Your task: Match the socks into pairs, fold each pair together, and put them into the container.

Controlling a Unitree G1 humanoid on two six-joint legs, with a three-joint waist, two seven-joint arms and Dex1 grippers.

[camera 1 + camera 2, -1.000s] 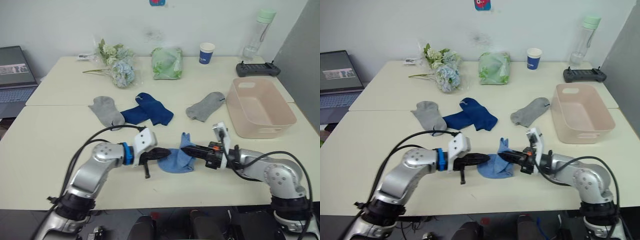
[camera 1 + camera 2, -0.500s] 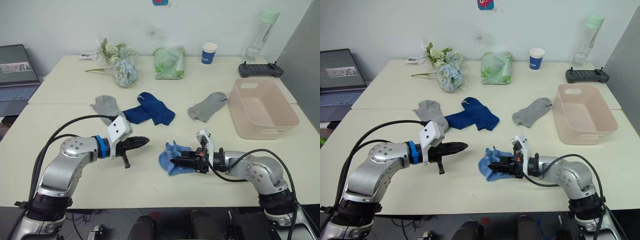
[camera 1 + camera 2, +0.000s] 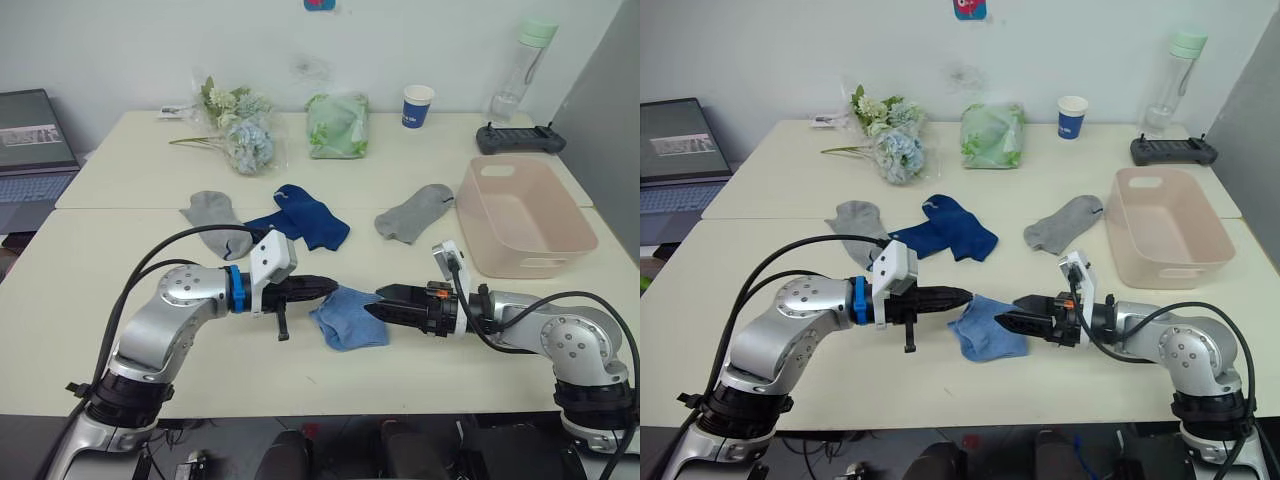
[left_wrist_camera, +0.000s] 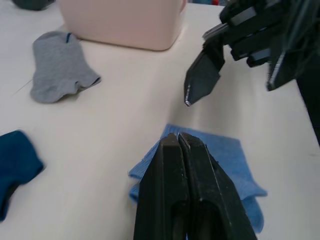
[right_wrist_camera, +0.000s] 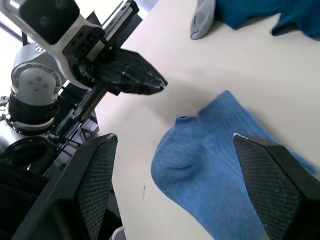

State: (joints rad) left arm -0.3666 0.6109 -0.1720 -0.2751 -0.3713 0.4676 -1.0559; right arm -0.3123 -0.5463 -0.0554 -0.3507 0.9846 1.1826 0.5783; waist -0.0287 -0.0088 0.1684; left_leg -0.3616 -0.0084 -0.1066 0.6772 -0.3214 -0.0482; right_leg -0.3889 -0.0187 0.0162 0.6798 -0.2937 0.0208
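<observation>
Right gripper [image 5: 170,185], fingers spread wide and empty, hovering over the folded light blue pair [image 3: 347,317] near the table's front edge; left gripper [image 4: 179,140], fingers pressed together and empty, tip at that pair's left edge. The head views add the pink container [image 3: 524,214] at right, well apart. Navy socks [image 3: 298,219] overlap between two separate grey socks [image 3: 213,216]. The wrist views show the blue pair's ribbed knit; its long axis cannot be told
</observation>
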